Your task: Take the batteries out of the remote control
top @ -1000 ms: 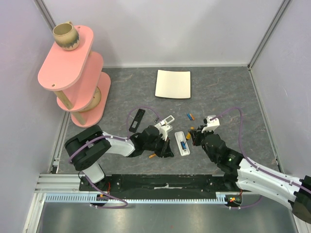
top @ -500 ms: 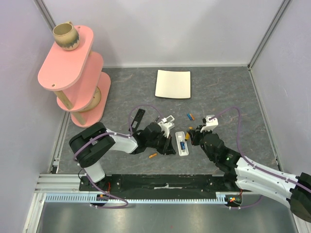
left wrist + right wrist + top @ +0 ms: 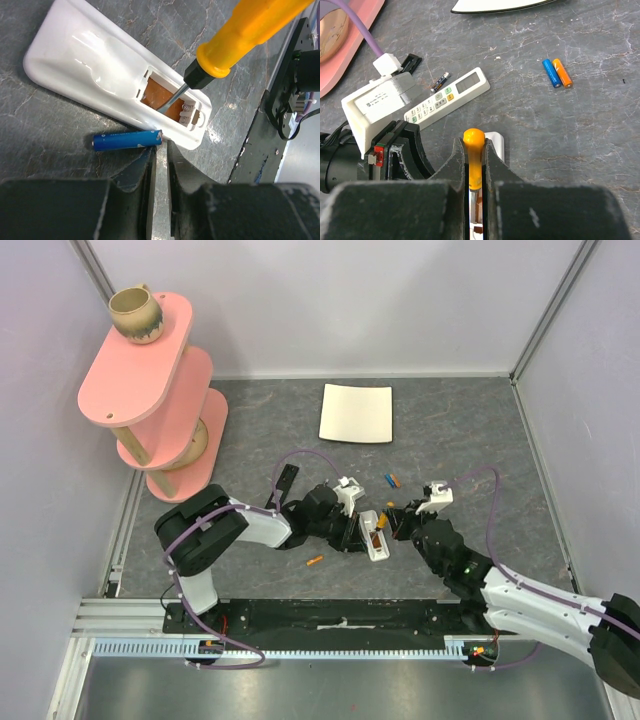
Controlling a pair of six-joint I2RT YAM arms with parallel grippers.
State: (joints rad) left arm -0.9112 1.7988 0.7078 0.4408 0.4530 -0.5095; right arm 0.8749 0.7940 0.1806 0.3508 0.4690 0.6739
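The white remote control (image 3: 95,75) lies back-up with its battery bay (image 3: 172,102) uncovered, and no battery sits inside. My right gripper (image 3: 474,145) is shut on a yellow-handled screwdriver (image 3: 245,35), whose blade reaches into the bay. A blue battery (image 3: 127,140) lies on the table against the remote's edge, just ahead of my left gripper (image 3: 161,150). The left jaws stand a narrow slit apart with nothing between them. From above, the remote (image 3: 380,548) sits between both grippers. A blue and orange battery pair (image 3: 391,480) lies behind it, and one orange battery (image 3: 314,561) in front of the left arm.
A second white remote (image 3: 447,96), buttons up, lies behind the left gripper, with a flat black bar (image 3: 284,480) to its left. A white square plate (image 3: 356,412) sits at the back. A pink tiered shelf (image 3: 160,390) holding a mug (image 3: 135,315) stands back left.
My left gripper has slid right, up to the remote. The screwdriver tip has gone into the bay. The blue battery seen in the bay earlier now lies beside the remote.
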